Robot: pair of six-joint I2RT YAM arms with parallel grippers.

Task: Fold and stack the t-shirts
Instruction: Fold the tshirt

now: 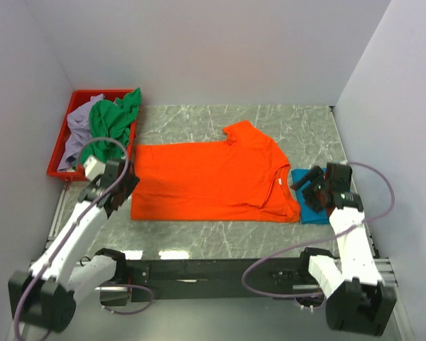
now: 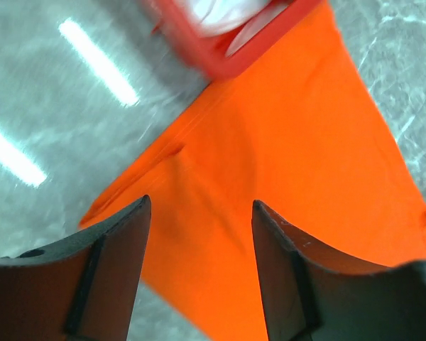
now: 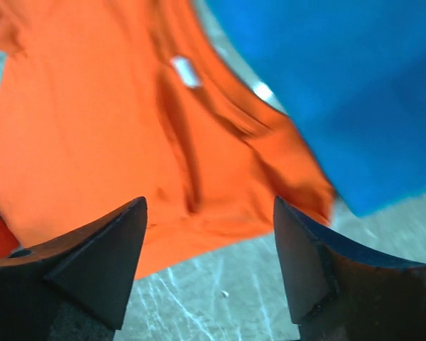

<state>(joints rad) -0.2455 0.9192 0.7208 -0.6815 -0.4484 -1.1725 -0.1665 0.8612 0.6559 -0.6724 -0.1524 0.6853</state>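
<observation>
Top view: right claw [image 1: 307, 188] is covering most of teal shirt [image 1: 314, 215]; green shirt [image 1: 113, 117] is overlying lavender shirt [image 1: 77, 136]. Left wrist: red tray [image 2: 224, 60] is showing blurred, running off top edge.

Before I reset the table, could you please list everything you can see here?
orange t-shirt: one, bright orange, laid out mid-table
teal t-shirt: one, teal blue, at the orange t-shirt's right end, partly hidden by the right arm
green t-shirt: one, green, bunched in the tray
lavender t-shirt: one, pale lavender, in the tray beside the green one
tray: one, red plastic, far left corner
table: one, grey marbled
walls: white, on three sides
left arm: one, white and black, jaws open over the orange t-shirt's left edge
right arm: one, white and black, jaws open over its right end
</observation>
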